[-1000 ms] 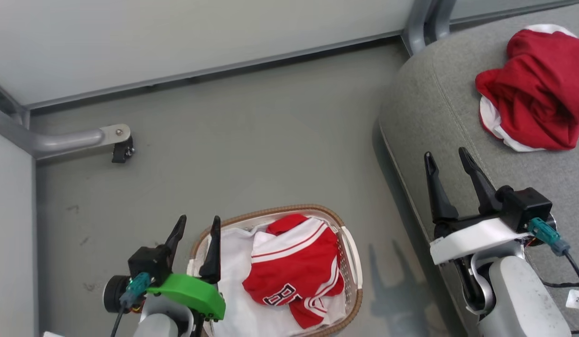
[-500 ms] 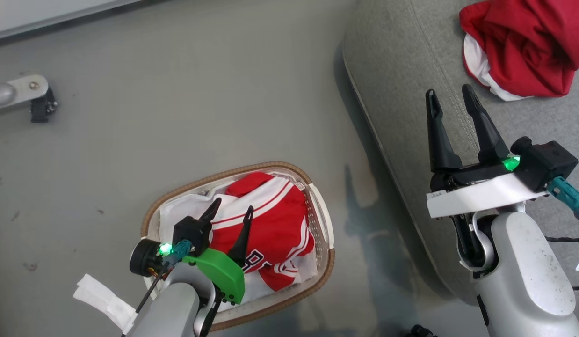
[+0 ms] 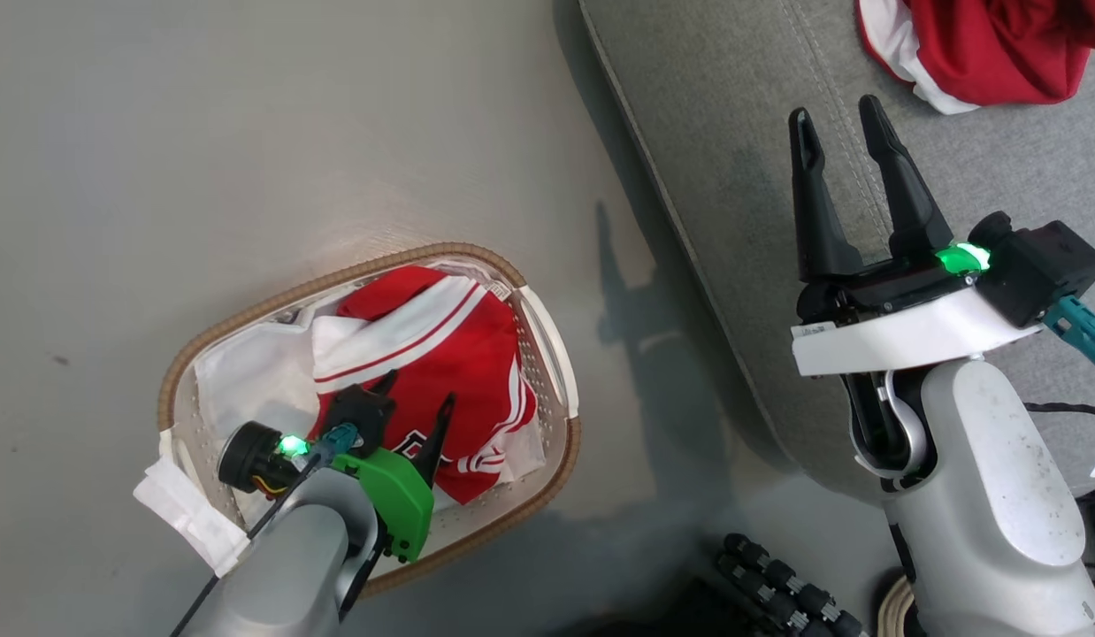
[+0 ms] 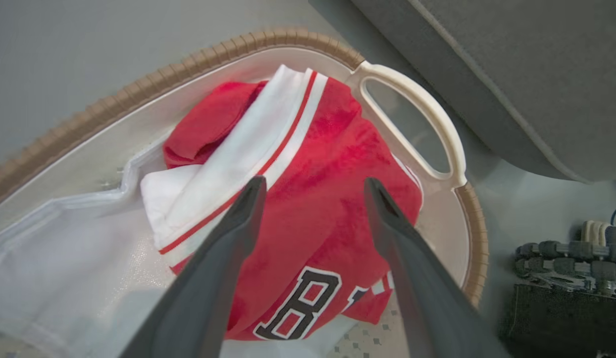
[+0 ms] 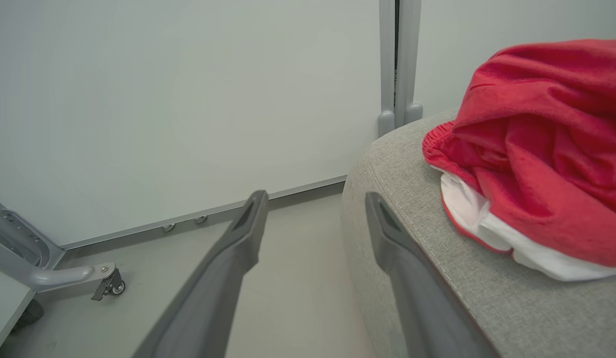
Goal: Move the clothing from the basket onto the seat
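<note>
A red garment (image 3: 441, 354) with white stripes and dark lettering lies in the white basket (image 3: 547, 341) with a brown woven rim, on the white liner (image 3: 247, 389). My left gripper (image 3: 417, 396) hovers open just above that garment (image 4: 333, 199), its fingers (image 4: 238, 223) straddling the cloth and nothing between them. A second red garment (image 3: 990, 44) with white trim rests on the grey seat (image 3: 733, 133) at the upper right. My right gripper (image 3: 835, 115) stands open over the seat's edge, apart from that garment (image 5: 542, 144).
The basket (image 4: 412, 99) sits on grey floor left of the seat (image 5: 402, 199). A white partition with a grey post (image 5: 395, 59) and a castor foot (image 5: 106, 283) stand behind. A dark wheel with rollers stands at the bottom, right of the basket.
The head camera has tipped down and shifted, so the whole scene slid up and left. My left gripper has come over the basket and down toward the lettered garment. The right gripper stays open over the seat.
</note>
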Controlling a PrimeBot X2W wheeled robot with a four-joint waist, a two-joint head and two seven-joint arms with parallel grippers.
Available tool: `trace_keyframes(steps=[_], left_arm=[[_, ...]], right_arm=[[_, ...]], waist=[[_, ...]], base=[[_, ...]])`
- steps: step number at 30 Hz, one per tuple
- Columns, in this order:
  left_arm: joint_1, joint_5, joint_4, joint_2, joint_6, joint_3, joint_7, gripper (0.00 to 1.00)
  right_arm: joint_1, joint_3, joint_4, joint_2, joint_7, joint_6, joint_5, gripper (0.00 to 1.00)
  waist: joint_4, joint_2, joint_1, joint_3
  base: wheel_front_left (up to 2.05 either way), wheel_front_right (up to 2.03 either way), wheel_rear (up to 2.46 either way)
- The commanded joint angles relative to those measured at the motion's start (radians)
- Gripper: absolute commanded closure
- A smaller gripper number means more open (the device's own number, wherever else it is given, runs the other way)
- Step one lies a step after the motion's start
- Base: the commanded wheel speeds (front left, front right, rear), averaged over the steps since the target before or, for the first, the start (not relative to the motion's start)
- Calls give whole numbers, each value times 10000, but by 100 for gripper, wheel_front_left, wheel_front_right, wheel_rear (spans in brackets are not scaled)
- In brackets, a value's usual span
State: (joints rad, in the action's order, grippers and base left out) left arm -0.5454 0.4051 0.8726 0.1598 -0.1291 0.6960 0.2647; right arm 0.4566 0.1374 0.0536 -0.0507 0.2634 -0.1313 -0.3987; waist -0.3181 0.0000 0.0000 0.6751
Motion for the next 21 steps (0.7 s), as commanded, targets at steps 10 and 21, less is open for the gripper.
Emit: trace_keyframes(steps=[10,21], left_arm=[[-1431,24,877,528,-29,1403,-7,0],[-2667,258,1607,923,-27,3337,-8,0]], right_arm=[[565,88,-334,-8,18,10,-82,0],[898,221,-552,-11,18,10,-225,0]], waist=[[-530,0,0,1632],[-547,0,0,2441]], base=[[0,0,0],[0,0,0]])
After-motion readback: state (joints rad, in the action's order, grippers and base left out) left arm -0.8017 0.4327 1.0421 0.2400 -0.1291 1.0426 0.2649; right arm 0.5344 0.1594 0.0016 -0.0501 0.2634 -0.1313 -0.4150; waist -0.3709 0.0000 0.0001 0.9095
